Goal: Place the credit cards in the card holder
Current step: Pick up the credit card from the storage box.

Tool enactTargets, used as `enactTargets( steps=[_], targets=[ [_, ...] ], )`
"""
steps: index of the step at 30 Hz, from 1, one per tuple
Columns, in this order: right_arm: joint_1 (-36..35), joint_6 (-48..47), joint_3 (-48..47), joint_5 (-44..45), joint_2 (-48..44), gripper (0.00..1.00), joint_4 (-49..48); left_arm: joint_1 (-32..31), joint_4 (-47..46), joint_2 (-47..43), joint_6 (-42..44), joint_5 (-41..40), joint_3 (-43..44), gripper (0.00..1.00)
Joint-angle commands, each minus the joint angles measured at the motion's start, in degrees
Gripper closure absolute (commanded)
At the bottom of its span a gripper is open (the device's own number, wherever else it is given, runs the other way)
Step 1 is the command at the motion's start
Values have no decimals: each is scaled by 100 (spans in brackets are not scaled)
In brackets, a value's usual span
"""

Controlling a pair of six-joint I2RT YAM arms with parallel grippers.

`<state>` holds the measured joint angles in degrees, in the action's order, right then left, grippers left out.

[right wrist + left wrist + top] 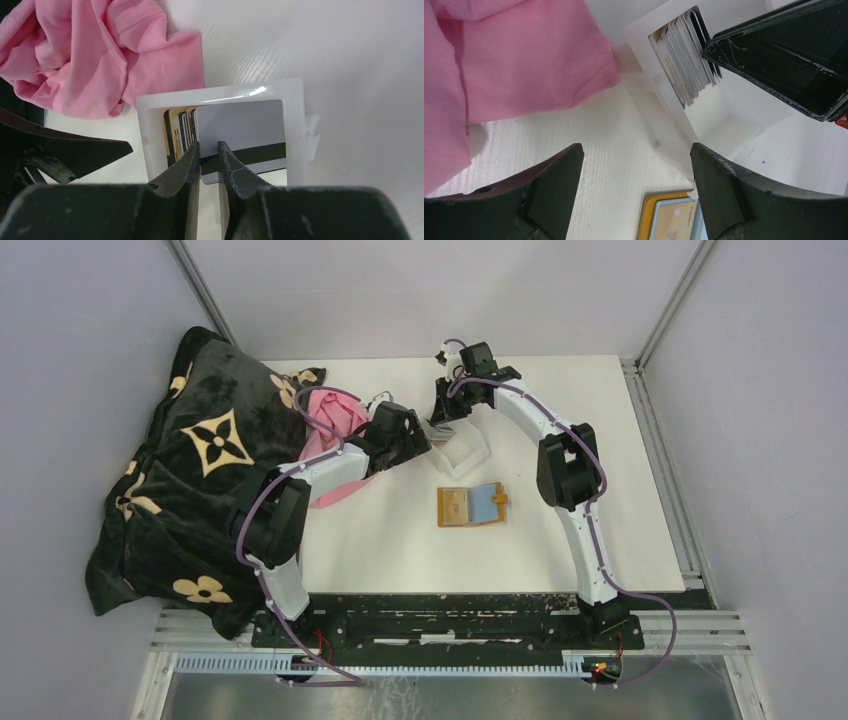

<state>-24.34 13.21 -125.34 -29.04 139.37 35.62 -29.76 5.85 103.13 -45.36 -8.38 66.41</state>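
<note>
The credit cards (179, 131) stand on edge in a white plastic tray (220, 94), and one grey card (245, 125) with a black stripe leans away from the stack. My right gripper (208, 146) reaches down into the tray (466, 452). Its jaws are a narrow gap apart at the grey card's left edge. The card holder (471, 505) lies spread out on the table in front of the tray, an orange card showing in its pocket (669, 217). My left gripper (636, 150) hovers wide open beside the tray, holding nothing. The card stack (684, 55) shows beyond it.
A pink cloth (335, 422) lies left of the tray, touching its corner (524, 60). A black flower-patterned blanket (200, 470) is heaped over the table's left edge. My right gripper's black body (789, 60) sits close above the tray.
</note>
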Motion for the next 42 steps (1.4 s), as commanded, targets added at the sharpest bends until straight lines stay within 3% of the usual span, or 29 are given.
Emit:
enactTargets(
  steps=[1, 20, 42],
  targets=[
    [-119, 15, -181, -226, -320, 80, 245, -26, -133, 91, 19, -60, 197, 14],
    [-115, -12, -279, -245, -269, 77, 433, -23, -128, 145, 58, -20, 188, 14],
    [-97, -7, -394, -278, -358, 92, 560, -13, -140, 87, 63, -63, 128, 15]
  ],
)
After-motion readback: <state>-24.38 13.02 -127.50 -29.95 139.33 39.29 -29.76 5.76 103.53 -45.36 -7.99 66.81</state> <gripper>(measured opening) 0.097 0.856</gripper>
